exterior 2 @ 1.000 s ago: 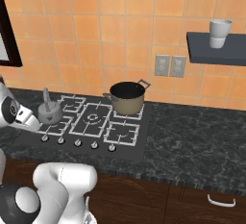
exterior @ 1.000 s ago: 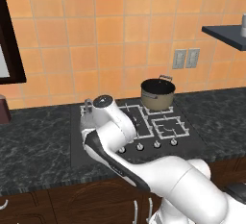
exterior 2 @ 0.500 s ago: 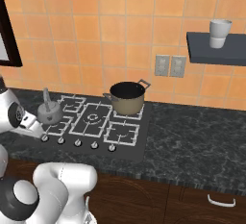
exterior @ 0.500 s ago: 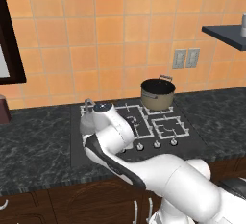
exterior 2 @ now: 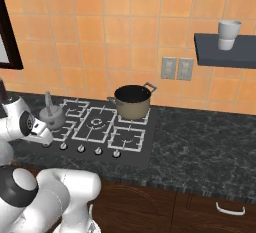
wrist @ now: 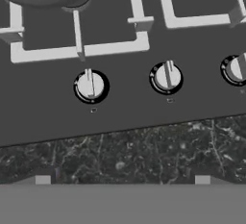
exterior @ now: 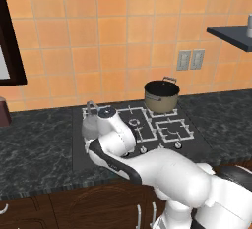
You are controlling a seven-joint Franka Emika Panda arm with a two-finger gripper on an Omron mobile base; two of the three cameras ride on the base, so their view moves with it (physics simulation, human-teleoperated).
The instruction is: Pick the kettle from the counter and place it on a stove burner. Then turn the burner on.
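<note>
Kettle [exterior 2: 51, 117] is already sitting on the front-left stove burner [wrist: 79, 31], well clear of the tan pot [exterior 2: 132, 102] at the back. So what's left is the knob [wrist: 90, 85], which sits just ahead of the hand and a bit left of centre, with the next knob [wrist: 166, 77] beside it. Gripper's fingers look spread wide with nothing between them, though the tips barely show so I wouldn't swear to it.
</note>
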